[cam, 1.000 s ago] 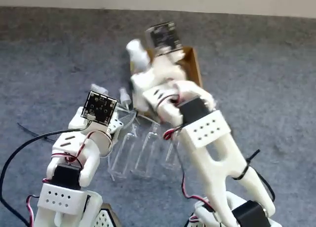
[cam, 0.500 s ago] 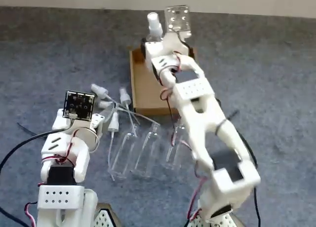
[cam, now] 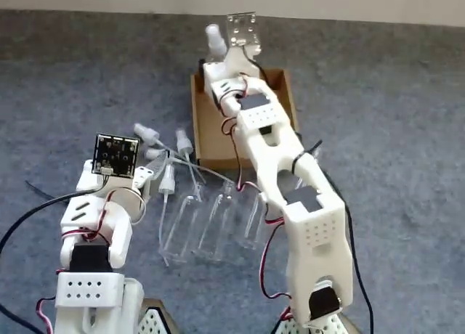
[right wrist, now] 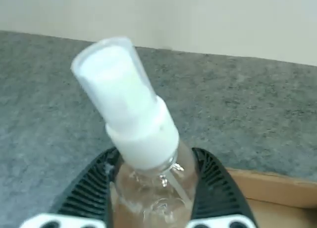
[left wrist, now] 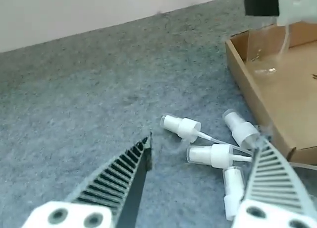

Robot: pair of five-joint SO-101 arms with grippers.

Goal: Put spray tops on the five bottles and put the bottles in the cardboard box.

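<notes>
My right gripper (right wrist: 148, 191) is shut on a clear bottle (right wrist: 141, 139) that carries a white spray top. In the high view this bottle (cam: 215, 39) stands tilted over the far edge of the cardboard box (cam: 207, 131), with the right gripper (cam: 220, 58) stretched across the box. Three clear bottles (cam: 216, 219) lie side by side on the carpet in front of the box. Several loose spray tops (left wrist: 213, 155) lie just ahead of my left gripper (left wrist: 203, 142), which is open and holds nothing. In the high view the left gripper (cam: 158, 170) sits left of the lying bottles.
Grey carpet (cam: 378, 131) covers the table all around. A black cable (cam: 36, 196) runs along the left side by the left arm's base. The box's near wall (left wrist: 250, 91) rises right of the loose spray tops.
The right arm stretched out over the box and carried the bottle to its far edge. The left arm drew back a little a second ago and has kept still since.
</notes>
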